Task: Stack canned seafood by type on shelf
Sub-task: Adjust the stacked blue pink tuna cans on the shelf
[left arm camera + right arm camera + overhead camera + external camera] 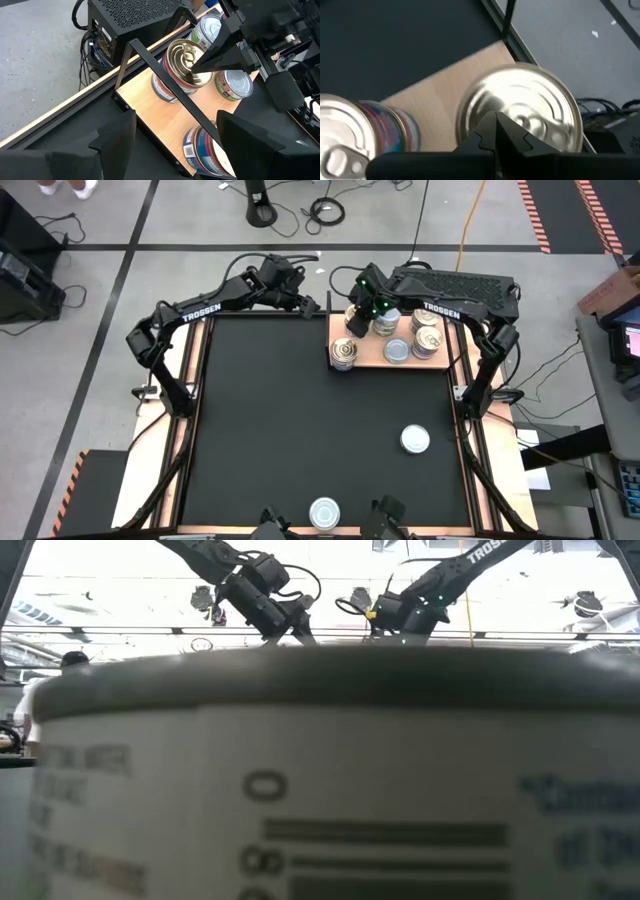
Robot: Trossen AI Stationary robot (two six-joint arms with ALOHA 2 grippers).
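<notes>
The shelf (372,360) is a light wooden board at the table's far right, with a thin black frame (165,82). Several tins stand on it, some stacked (344,353). My right gripper (362,308) is shut over the gold-topped tin (182,52) at the board's far left corner. My left gripper (318,307) hangs open just left of the board, with nothing between its fingers (117,132). Two loose tins rest on the black table, one at the right (415,440) and one at the near edge (325,512). My right gripper sets its shut fingertips (195,67) on the gold-topped tin's lid (540,112), near its pull tab. It comes slanting down from the table's right. The tin stands upright on the shelf.
A black ventilated box (455,285) sits just beyond the shelf's far edge. The near-edge tin (320,790) fills the low view and hides most of the table. Open black table surface (280,410) spreads left of and before the shelf.
</notes>
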